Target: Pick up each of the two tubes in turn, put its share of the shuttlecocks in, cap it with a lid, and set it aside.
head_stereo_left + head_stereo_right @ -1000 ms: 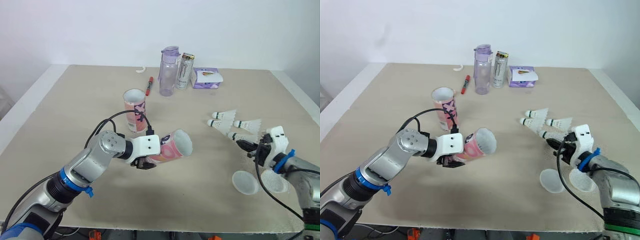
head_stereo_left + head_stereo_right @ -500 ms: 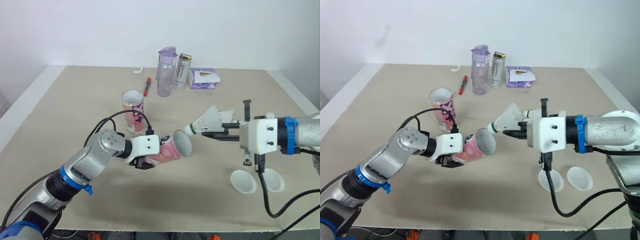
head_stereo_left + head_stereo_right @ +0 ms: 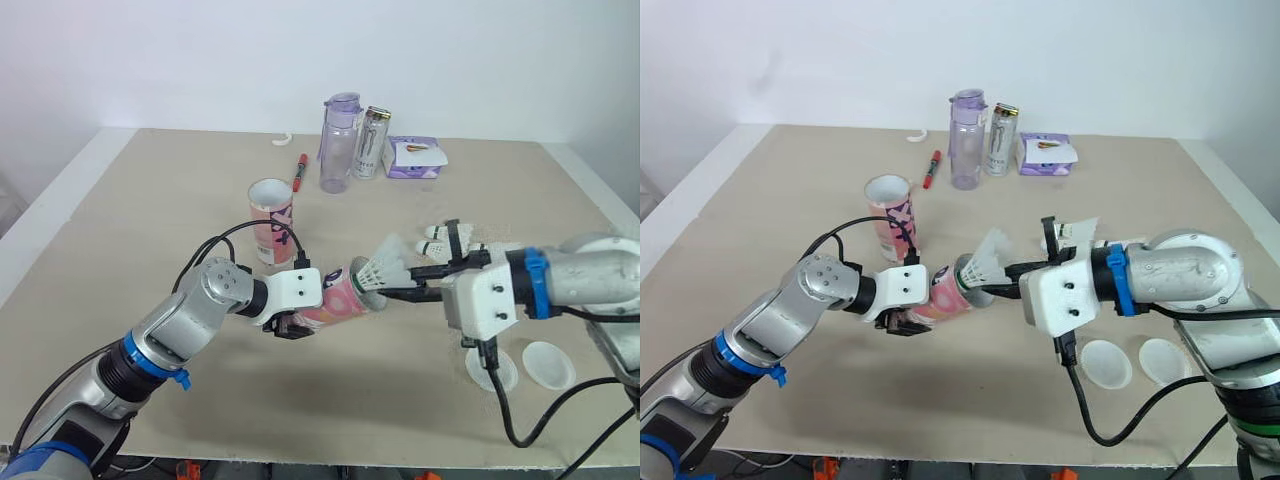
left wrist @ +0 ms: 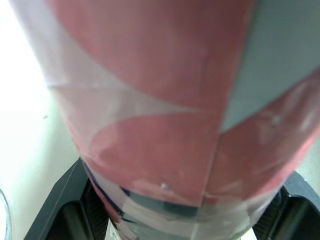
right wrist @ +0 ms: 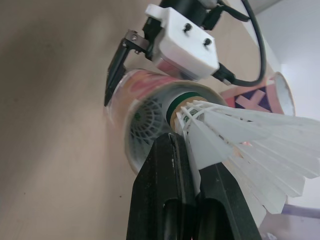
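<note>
Right gripper (image 3: 392, 294) is clamped on the white feathered shuttlecock (image 3: 383, 266), whose cork is set at the open mouth of the pink patterned cardboard tube (image 3: 338, 300) to its left (held tilted, mouth raised, above the beige table (image 3: 150, 200), gripped by the left gripper (image 3: 305, 312)); both long axes are at an angle to each other.

Head stereo pair looks forward and down, both eyes sharing the tabletop (image 3: 150, 200). Left wrist camera sits tight against the tube (image 4: 160, 100); right wrist camera looks closely past a shuttlecock (image 5: 240, 135) into that tube's mouth.
</note>
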Robot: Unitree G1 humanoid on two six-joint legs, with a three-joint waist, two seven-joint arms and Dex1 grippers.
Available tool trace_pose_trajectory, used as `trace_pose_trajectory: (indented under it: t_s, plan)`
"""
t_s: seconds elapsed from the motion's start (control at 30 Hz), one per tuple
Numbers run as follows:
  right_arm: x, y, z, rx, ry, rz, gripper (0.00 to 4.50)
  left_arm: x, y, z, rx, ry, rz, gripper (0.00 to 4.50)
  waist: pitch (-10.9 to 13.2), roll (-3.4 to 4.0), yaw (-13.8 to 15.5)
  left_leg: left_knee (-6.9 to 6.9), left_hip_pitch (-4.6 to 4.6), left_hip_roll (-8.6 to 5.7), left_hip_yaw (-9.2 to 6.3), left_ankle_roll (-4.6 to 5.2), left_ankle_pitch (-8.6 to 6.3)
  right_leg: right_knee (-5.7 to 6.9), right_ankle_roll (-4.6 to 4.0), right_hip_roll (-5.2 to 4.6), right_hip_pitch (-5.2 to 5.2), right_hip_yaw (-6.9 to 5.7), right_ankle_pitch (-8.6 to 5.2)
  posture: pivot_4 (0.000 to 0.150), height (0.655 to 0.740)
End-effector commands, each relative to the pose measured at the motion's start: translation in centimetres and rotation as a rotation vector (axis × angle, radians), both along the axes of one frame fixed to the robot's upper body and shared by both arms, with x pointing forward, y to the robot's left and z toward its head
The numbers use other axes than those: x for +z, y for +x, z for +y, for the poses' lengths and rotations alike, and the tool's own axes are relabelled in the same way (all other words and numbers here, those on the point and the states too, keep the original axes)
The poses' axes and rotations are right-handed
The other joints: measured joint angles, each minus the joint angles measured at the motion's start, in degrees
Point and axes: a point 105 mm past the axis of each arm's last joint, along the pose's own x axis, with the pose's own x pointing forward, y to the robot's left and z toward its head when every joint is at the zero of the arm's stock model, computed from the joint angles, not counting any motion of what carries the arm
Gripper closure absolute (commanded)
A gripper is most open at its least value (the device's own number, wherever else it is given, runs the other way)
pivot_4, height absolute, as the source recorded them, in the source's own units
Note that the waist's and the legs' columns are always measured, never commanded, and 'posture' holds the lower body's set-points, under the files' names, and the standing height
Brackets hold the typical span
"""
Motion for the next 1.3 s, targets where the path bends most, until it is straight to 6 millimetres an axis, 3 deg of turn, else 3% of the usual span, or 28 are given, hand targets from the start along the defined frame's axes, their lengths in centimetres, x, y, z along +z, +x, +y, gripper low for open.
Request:
trace_pose_trajectory:
  t_s: [0.03, 0.13, 0.17, 0.2, 0.23, 0.3, 0.43, 0.53, 0.63, 0.67, 0.7, 0.8, 0.93, 1.2, 1.3]
  plan:
    - [0.8, -0.4, 0.9, 0.042, -0.007, -0.012, 3.18, -2.5, -0.2, 0.7, 0.049, 0.054, 0.085, 1.49, 0.00, 0.00, 0.00, 0.00, 0.00, 0.01, 0.00, 0.00, 0.00, 0.00, -0.03, 0.00, 0.00, -0.01, 0.02, 0.150, 0.7400]
    - [1.8, -0.3, 1.3, 0.047, 0.010, 0.020, 2.30, -2.5, -0.1, 0.7, 0.052, 0.054, 0.086, 1.49, 0.01, 0.02, 0.01, 0.05, 0.00, 0.03, -0.01, 0.00, 0.00, 0.00, -0.05, 0.00, -0.03, -0.04, 0.04, 0.150, 0.7400]
    - [2.4, -0.4, 1.3, 0.042, 0.045, 0.050, 1.25, -2.5, -0.1, 0.7, 0.052, 0.056, 0.086, 1.49, 0.00, -0.03, 0.04, 0.09, -0.01, 0.05, -0.03, 0.00, 0.00, 0.01, -0.07, 0.00, -0.05, -0.06, 0.07, 0.150, 0.7400]
    - [3.5, -0.5, 1.4, 0.024, 0.130, 0.111, 1.14, -2.5, -0.1, 0.7, 0.051, 0.060, 0.085, 1.49, 0.01, -0.03, 0.07, 0.09, -0.02, 0.06, -0.03, 0.00, 0.00, 0.01, -0.08, -0.01, -0.05, -0.12, 0.06, 0.150, 0.7400]
    - [4.5, -0.6, 1.3, 0.005, 0.199, 0.169, 0.46, -2.5, -0.1, 0.8, 0.049, 0.064, 0.084, 1.49, 0.01, -0.03, 0.07, 0.09, -0.05, 0.05, -0.04, 0.00, 0.00, 0.01, -0.08, -0.03, -0.06, -0.12, 0.05, 0.150, 0.7400]
    - [6.0, -0.3, 0.6, -0.058, 0.298, 0.278, 0.10, -2.5, 0.0, 0.8, 0.046, 0.072, 0.077, 1.49, 0.00, -0.01, 0.08, 0.08, -0.08, 0.05, -0.05, 0.00, 0.00, 0.02, -0.09, -0.04, 0.00, -0.07, 0.06, 0.150, 0.7400]
    - [7.0, -0.1, -0.5, -0.121, 0.380, 0.390, 0.10, -2.5, 0.2, 0.9, 0.042, 0.083, 0.068, 1.49, 0.00, -0.03, 0.09, 0.13, -0.21, 0.06, -0.19, 0.03, 0.02, 0.02, -0.12, -0.08, 0.04, -0.09, 0.12, 0.150, 0.7400]
    - [6.6, 0.3, -1.4, -0.168, 0.356, 0.428, 0.10, -2.5, 0.3, 0.9, 0.038, 0.090, 0.064, 1.49, 0.00, -0.03, 0.08, 0.12, -0.21, 0.06, -0.20, 0.03, 0.02, 0.01, -0.10, -0.09, 0.04, -0.13, 0.10, 0.150, 0.7400]
    - [5.3, 0.6, -1.6, -0.183, 0.281, 0.442, 0.86, -2.5, 0.4, 0.8, 0.034, 0.092, 0.062, 1.49, 0.00, -0.02, 0.08, 0.12, -0.21, 0.06, -0.16, 0.04, 0.02, 0.01, -0.10, -0.13, -0.16, -0.14, 0.10, 0.150, 0.7400]
    - [4.7, 0.6, -1.4, -0.180, 0.245, 0.454, 1.51, -2.4, 0.4, 0.8, 0.033, 0.093, 0.061, 1.49, 0.00, 0.00, 0.06, 0.12, -0.21, 0.06, -0.14, 0.04, 0.02, 0.01, -0.10, -0.14, -0.23, -0.13, 0.10, 0.150, 0.7400]
    - [4.2, 0.7, -1.3, -0.178, 0.218, 0.463, 1.67, -2.4, 0.5, 0.8, 0.031, 0.093, 0.061, 1.49, 0.00, 0.00, 0.06, 0.12, -0.21, 0.06, -0.10, 0.04, 0.02, 0.01, -0.08, -0.15, -0.26, -0.12, 0.09, 0.150, 0.7400]
    - [2.4, 1.6, -0.1, -0.179, 0.122, 0.446, 3.17, -2.2, 0.6, 0.5, 0.028, 0.088, 0.062, 1.49, 0.00, 0.00, 0.06, 0.12, -0.22, 0.06, -0.08, 0.04, 0.02, 0.01, -0.08, -0.15, -0.28, -0.13, 0.09, 0.150, 0.7400]
    - [1.6, 2.4, 1.1, -0.169, 0.072, 0.420, 4.47, -2.1, 0.7, 0.3, 0.030, 0.081, 0.062, 1.49, 0.00, 0.05, 0.09, 0.16, -0.25, 0.05, -0.04, 0.06, 0.03, 0.01, -0.09, -0.18, -0.34, -0.13, 0.12, 0.150, 0.7400]
    - [-0.2, 4.4, 3.0, -0.163, -0.065, 0.347, 4.47, -2.1, 0.7, 0.0, 0.031, 0.073, 0.067, 1.49, -0.01, 0.07, 0.33, 0.33, -0.68, -0.18, -0.05, 0.20, 0.11, 0.01, -0.06, -0.45, -0.44, -0.45, 0.12, 0.150, 0.7400]
    - [-2.1, 4.9, 4.0, -0.152, -0.156, 0.336, 4.47, -2.1, 0.7, 0.1, 0.034, 0.073, 0.066, 1.49, -0.02, 0.07, 0.30, 0.34, -0.68, -0.18, -0.05, 0.21, 0.12, 0.02, -0.06, -0.45, -0.43, -0.49, 0.14, 0.150, 0.7400]
